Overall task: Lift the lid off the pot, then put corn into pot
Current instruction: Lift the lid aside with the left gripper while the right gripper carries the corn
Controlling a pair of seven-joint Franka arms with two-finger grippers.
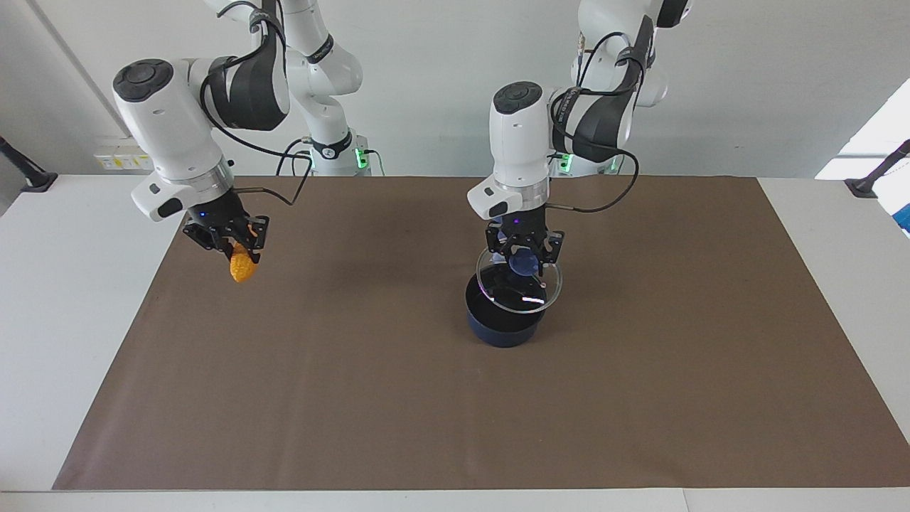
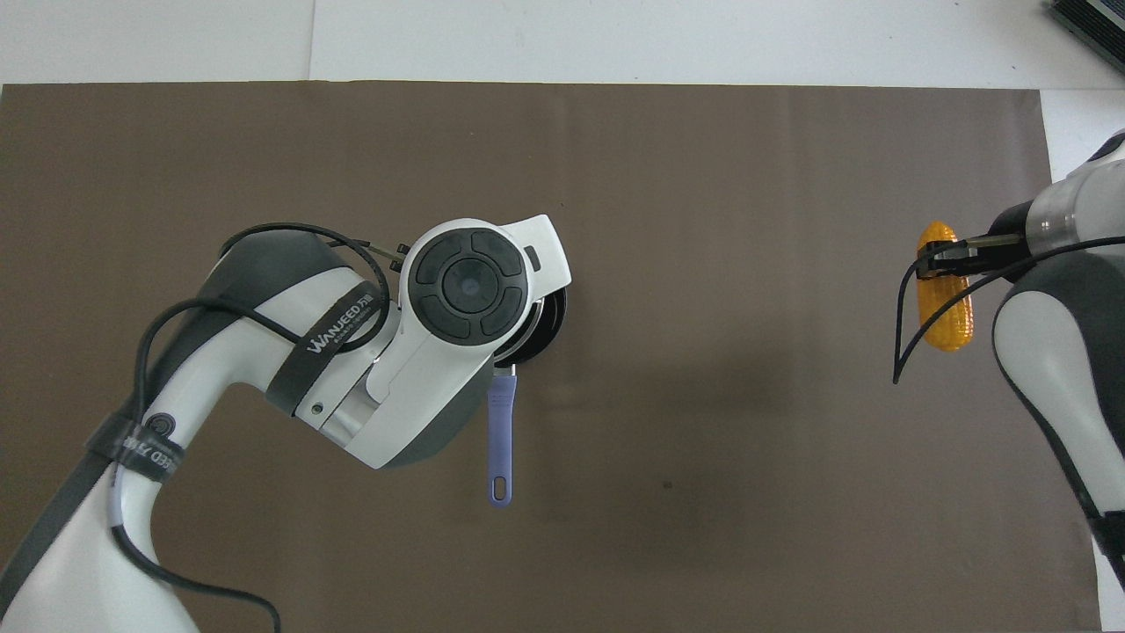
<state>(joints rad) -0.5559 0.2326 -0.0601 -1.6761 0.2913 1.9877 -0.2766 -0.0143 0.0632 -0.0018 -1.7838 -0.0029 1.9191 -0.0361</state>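
Facing view | left hand point(image 1: 525, 257) at frame centre gripped the blue knob of the round clear glass lid point(image 1: 519, 288), held tilted just above the dark navy saucepan pot point(image 1: 501, 320) | right hand point(image 1: 229, 238) at upper left clasped the yellow-orange ridged corn cob point(image 1: 242, 267) above the brown worktop point(image 1: 355, 391).

I count one small dark navy saucepan point(image 1: 503, 323) with a long blue-purple handle point(image 2: 500, 440), one round clear glass lid point(image 1: 519, 281) with a blue knob, and one yellow-orange ridged corn cob point(image 1: 242, 267). I have two grippers: my left point(image 1: 525, 250) and my right point(image 1: 229, 238). One brown mat point(image 1: 455, 427) covers the bench.
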